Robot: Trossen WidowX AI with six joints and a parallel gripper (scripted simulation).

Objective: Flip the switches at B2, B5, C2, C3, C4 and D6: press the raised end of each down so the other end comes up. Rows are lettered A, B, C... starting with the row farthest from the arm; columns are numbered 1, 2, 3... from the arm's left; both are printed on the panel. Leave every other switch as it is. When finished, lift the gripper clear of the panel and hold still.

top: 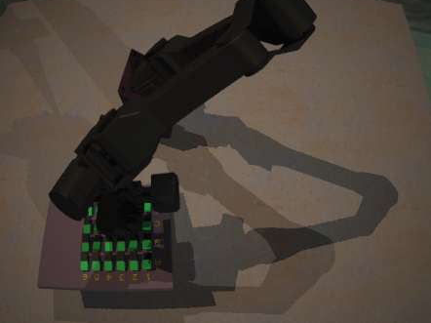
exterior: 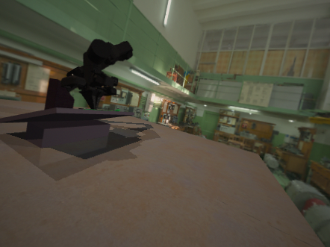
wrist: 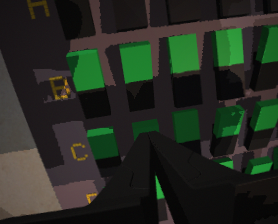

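Observation:
The switch panel (top: 60,265) (exterior: 56,111) (wrist: 74,194) has rocker switches with green and dark halves. My gripper (exterior: 94,107) (wrist: 148,140) is shut and empty, tips pointing down at row C. In the wrist view the tips overlap the lower part of switch C2 (wrist: 146,125); contact cannot be told. C3 (wrist: 186,125) and C4 (wrist: 227,122) stand to its right, shaded green halves showing. B2 (wrist: 136,62) (top: 133,245) and B5 (wrist: 271,45) (top: 97,245) show green toward row A. D6 (top: 90,212) shows at the arm's edge. The gripper body hides several row C and D switches in the top view.
Neighbouring switches B1 (wrist: 86,70) (top: 146,244), B3 (wrist: 184,54) and C1 (wrist: 102,143) stand close around the fingertips. The panel sits raised on a block (exterior: 76,133) on the table (top: 293,139) (exterior: 168,192). The arm (top: 171,90) reaches over it.

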